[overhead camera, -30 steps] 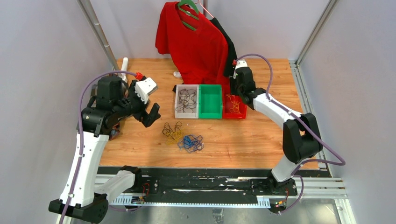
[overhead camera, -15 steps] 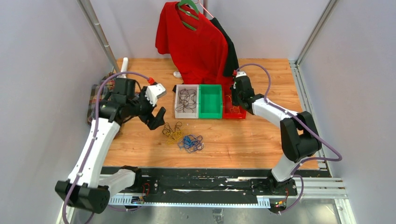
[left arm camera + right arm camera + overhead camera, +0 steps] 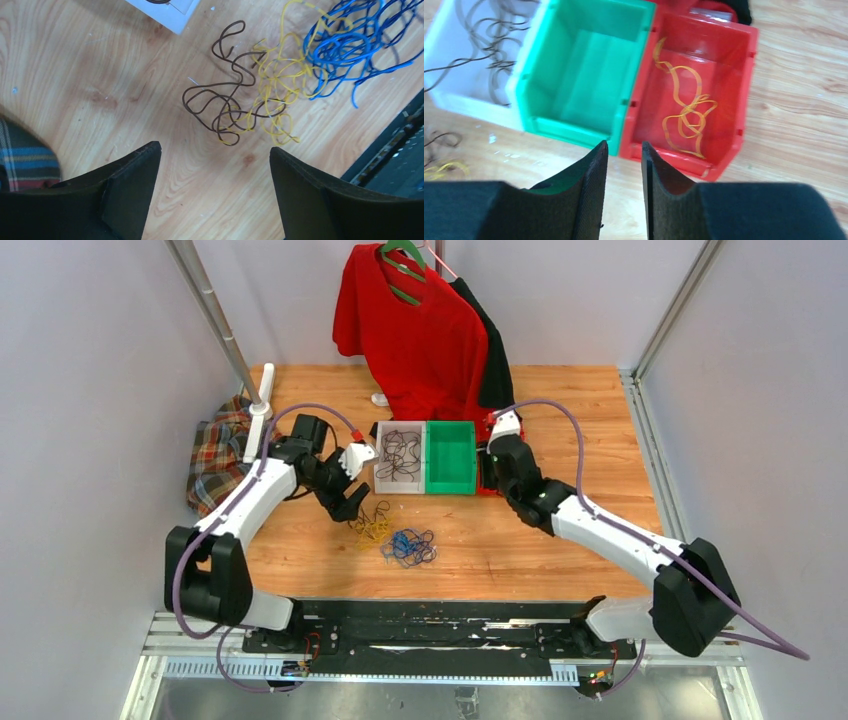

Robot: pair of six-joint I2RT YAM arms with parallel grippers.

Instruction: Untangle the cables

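The tangle of cables (image 3: 392, 535) lies on the wooden surface (image 3: 560, 540) at the centre of the top view, just below the white bin (image 3: 381, 472) and green bin (image 3: 450, 485). The left wrist view shows a dark cable (image 3: 220, 102) at its middle. A yellow cable (image 3: 276, 82) is woven through it, and a blue cable (image 3: 345, 45) overlaps the yellow at upper right. The left fingers (image 3: 131, 190) stand wide apart and empty at the bottom of that view, with the tangle above them in the frame. The right fingers (image 3: 591, 195) show a narrow, empty gap near where the green bin meets the red bin (image 3: 744, 85). A yellow-orange cable (image 3: 686, 112) lies in the red bin, and dark cables (image 3: 484, 45) in the white one. A plaid cloth (image 3: 215, 460) lies at the left edge.
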